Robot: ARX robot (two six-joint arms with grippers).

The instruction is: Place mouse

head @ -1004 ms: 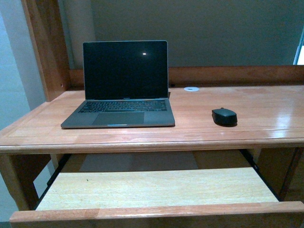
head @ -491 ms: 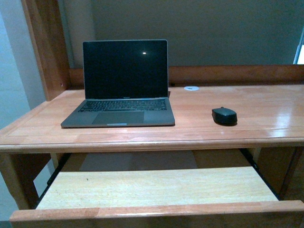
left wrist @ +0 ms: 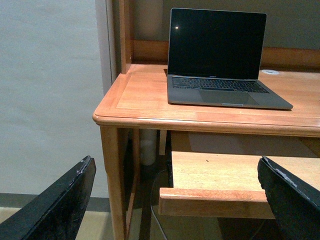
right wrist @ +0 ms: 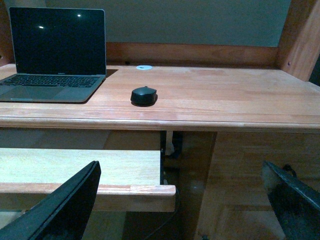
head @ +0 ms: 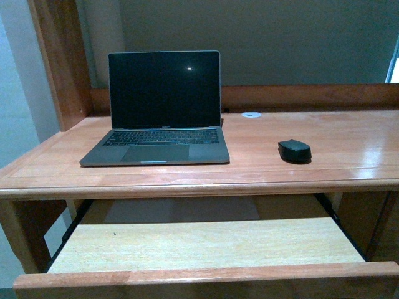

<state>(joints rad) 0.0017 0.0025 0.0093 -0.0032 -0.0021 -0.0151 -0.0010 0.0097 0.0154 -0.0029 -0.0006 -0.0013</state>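
The small black oval mouse lies on the wooden desk top, to the right of the open laptop. It also shows in the right wrist view. Neither arm shows in the front view. My left gripper is open and empty, low in front of the desk's left corner. My right gripper is open and empty, low in front of the desk's right part, well short of the mouse.
A pulled-out keyboard tray of pale wood juts out under the desk top, with a raised front lip. A small white round disc lies near the desk's back rail. A wooden upright stands at the back left.
The front view has tilted very slightly; the laptop sits a touch higher in frame. The mouse and laptop have not moved on the desk.
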